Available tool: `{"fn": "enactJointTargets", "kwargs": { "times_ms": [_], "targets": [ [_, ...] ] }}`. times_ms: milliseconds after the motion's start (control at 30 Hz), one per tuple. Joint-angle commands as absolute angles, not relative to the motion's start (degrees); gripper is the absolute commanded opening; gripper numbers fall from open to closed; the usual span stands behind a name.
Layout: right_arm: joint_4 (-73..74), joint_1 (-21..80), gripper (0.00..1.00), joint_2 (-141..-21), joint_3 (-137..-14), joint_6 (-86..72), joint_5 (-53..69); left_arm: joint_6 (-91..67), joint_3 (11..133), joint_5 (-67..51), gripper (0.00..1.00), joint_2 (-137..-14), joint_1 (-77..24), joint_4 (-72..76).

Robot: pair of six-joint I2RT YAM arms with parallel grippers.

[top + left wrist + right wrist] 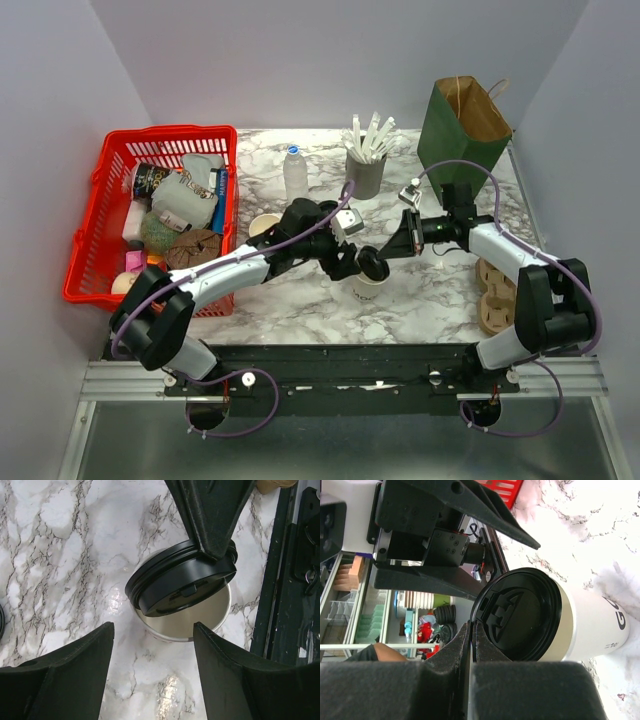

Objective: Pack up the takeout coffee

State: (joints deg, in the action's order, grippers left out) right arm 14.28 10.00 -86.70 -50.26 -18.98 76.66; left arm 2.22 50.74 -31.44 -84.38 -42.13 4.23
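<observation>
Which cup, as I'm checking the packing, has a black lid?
The middle cream cup, black lid tilted on it; the grey cup holds white sticks, the cream cup by the red basket is open.

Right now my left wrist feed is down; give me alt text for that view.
A black lid sits tilted across the open cream cup, pinched at its far rim by the right tool. The left tool, open, frames the foreground, short of the cup.
</observation>
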Motion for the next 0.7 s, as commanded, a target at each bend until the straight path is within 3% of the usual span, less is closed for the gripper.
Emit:
{"fn": "enactJointTargets", "kwargs": {
  "times_ms": [0, 667],
  "targets": [
    [15.82, 9.67, 0.10, -85.17, -49.13, -17.67, 75.32, 1.23, 49.75, -29.09, 0.72, -85.08, -42.63, 6.51],
    [21.35, 8.88, 0.20, -85.69, -52.21, -12.83, 71.28, 2.46, 47.55, -29.88, 0.71, -84.55, -43.07, 5.98]
  ]
}}
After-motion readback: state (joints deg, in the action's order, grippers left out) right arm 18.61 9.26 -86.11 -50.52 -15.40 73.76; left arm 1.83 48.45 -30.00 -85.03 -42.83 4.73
